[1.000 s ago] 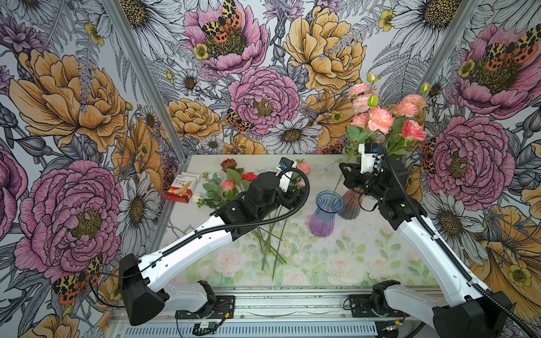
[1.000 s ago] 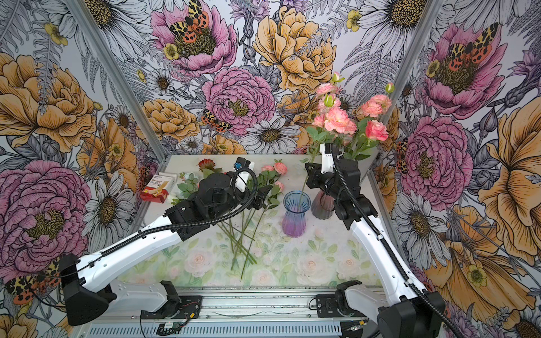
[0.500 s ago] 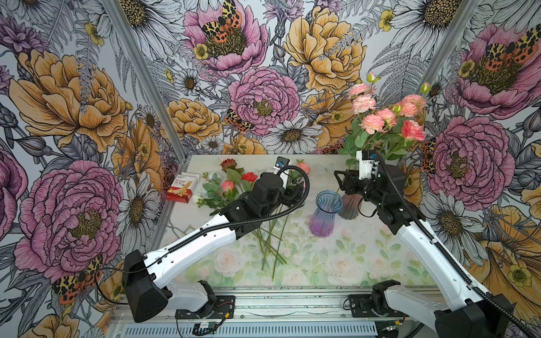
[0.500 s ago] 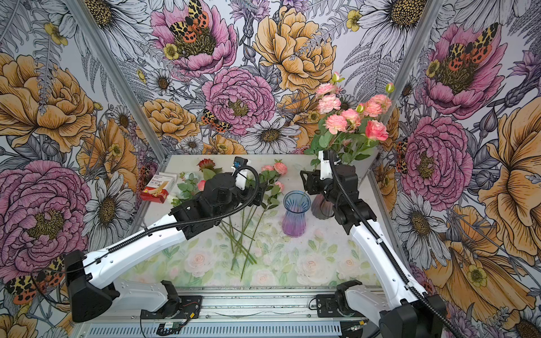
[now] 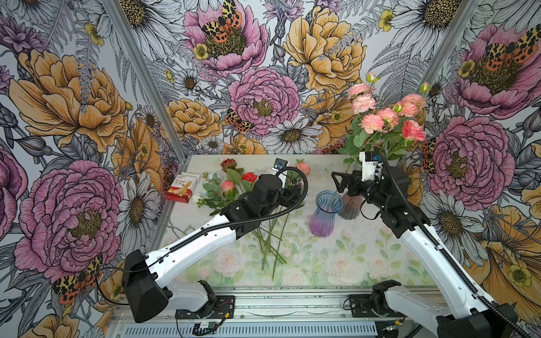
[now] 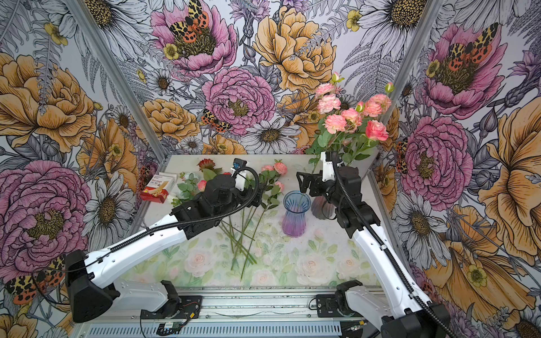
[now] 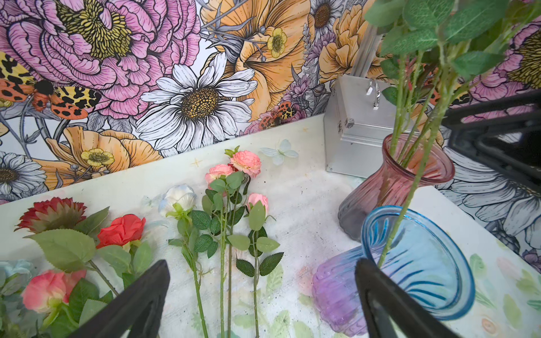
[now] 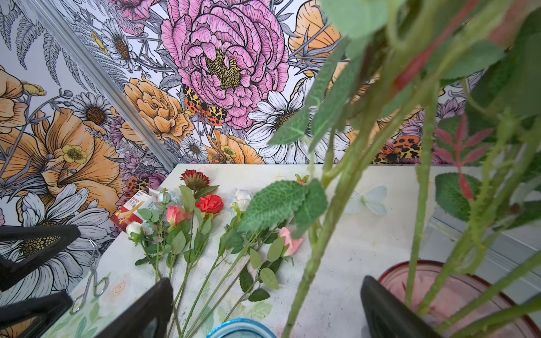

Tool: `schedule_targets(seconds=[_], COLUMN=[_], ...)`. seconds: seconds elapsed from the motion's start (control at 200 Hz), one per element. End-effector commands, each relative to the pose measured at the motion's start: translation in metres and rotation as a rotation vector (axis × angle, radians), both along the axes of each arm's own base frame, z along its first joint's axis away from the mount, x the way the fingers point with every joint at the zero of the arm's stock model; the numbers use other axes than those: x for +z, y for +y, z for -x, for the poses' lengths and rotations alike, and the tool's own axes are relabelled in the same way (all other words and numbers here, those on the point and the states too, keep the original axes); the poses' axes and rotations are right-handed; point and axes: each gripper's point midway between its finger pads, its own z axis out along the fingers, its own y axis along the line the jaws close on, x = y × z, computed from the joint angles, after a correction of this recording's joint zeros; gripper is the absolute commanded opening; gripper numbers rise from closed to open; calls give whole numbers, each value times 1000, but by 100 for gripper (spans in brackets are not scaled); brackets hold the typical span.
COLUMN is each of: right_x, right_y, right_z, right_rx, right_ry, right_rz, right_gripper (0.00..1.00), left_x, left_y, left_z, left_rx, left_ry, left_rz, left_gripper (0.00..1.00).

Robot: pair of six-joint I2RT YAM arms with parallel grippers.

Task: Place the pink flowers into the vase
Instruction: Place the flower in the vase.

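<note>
Here we see the left gripper (image 7: 262,263) and right gripper (image 8: 265,279) stretched over the pale floral table (image 5: 351,254), both spread wide. Flowered walls (image 5: 87,102) surround it.

Pink flowers (image 5: 386,117) bunched upright in pink vase (image 5: 349,207), few lying on table (image 5: 351,257)

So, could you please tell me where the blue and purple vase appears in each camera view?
Top view: the blue and purple vase stands just left of the pink vase.
Top view: the same spot.
Left wrist: close up, before the pink vase.
Right wrist: only its blue rim, cut by the frame edge.
Shared landmark: the pink vase beside it.
</note>
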Motion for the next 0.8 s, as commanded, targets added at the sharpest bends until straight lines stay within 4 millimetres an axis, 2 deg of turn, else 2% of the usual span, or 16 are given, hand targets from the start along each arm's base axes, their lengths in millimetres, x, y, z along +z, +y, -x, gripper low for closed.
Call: schedule_targets(seconds=[0.0, 0.205, 0.595, 0.66, 0.795], right_x=[11, 11, 19, 22, 43], right_y=[-1, 0, 2, 1, 11], right_z=[8, 25, 35, 39, 52], right_rx=[2, 34, 48, 50, 101], right_ry=[-21, -28, -28, -33, -75], right_rz=[7, 31, 38, 44, 24], right_gripper=[99, 99, 99, 99, 99], left_x=[-9, -21, -27, -38, -67], left_y=[9, 19, 20, 24, 28], left_z=[-1, -6, -9, -13, -20], left_rx=[16, 40, 47, 64, 83], left_ry=[51, 105, 139, 189, 324], left_rz=[22, 37, 47, 52, 68], left_gripper=[98, 98, 98, 98, 98])
